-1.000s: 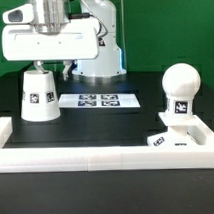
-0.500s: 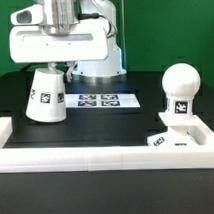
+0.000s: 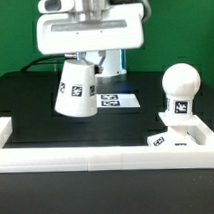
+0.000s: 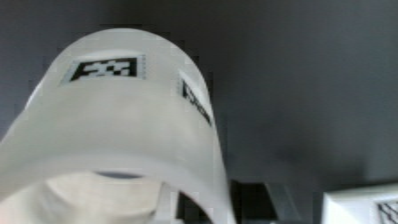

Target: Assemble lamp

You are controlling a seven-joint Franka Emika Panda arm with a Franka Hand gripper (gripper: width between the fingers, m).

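My gripper (image 3: 81,63) is shut on the top rim of the white cone-shaped lamp shade (image 3: 76,91) and holds it tilted, lifted off the black table at centre left. In the wrist view the shade (image 4: 125,130) fills the left half of the picture, with a tag on its side, and my fingertips show at its rim. The round bulb (image 3: 179,84) stands upright on the low angular base (image 3: 176,136) at the exterior view's right, well apart from the shade.
The marker board (image 3: 122,98) lies flat on the table behind the shade. A white raised border (image 3: 97,156) runs along the front and left side of the table. The robot's white body stands behind.
My gripper has carried the shade toward the exterior view's right and lifted it, with more tilt. The bulb and base have not moved.
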